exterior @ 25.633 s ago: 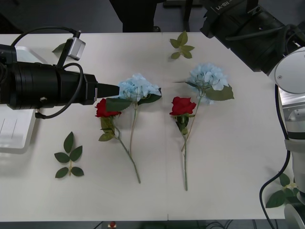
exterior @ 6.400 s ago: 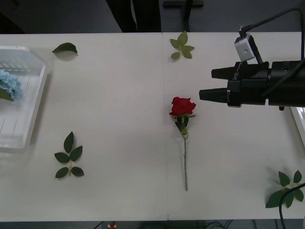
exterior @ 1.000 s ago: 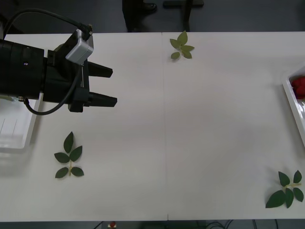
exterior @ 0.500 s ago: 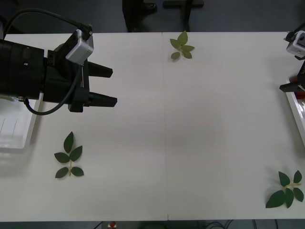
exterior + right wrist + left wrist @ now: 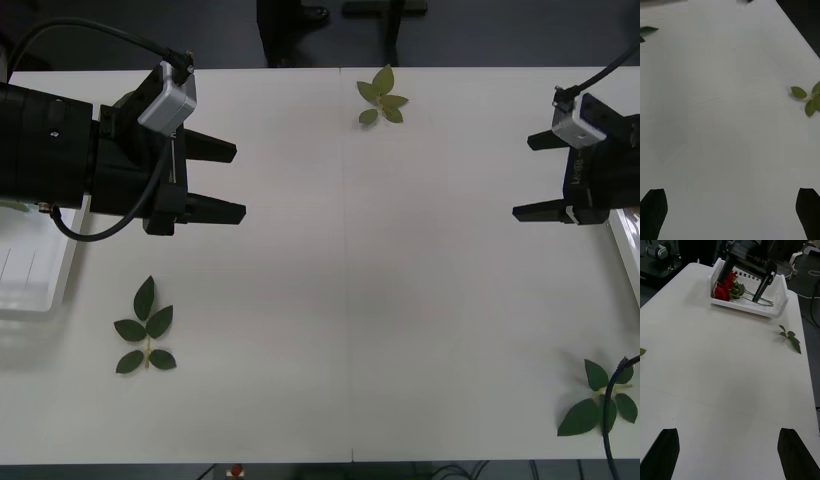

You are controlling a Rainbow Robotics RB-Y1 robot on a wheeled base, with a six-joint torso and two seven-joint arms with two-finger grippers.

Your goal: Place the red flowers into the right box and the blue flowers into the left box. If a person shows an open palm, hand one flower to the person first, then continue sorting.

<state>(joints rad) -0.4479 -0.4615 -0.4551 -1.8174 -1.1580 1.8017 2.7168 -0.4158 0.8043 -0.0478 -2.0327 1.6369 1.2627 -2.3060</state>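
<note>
No flowers were left on the middle of the table [image 5: 400, 300]; only leaf sprigs [image 5: 146, 330] were seen there, one near the left edge, one near the far edge and one at the near right corner. The red roses [image 5: 725, 285] were seen lying in the right box [image 5: 748, 305] at the right edge, blooms together and stems across it. The left box [image 5: 30, 275] was at the left edge, mostly hidden by the left arm, so the blue flowers could not be seen. The left gripper [image 5: 228, 182] was held wide apart and empty above the left side of the table. The right gripper [image 5: 530, 175] was also spread wide and empty, just beside the right box. The sorting was judged to be nearly or fully done. The roses were judged light and soft, with thin bendy stems; a stem was best gripped just below the bloom, gently.
</note>
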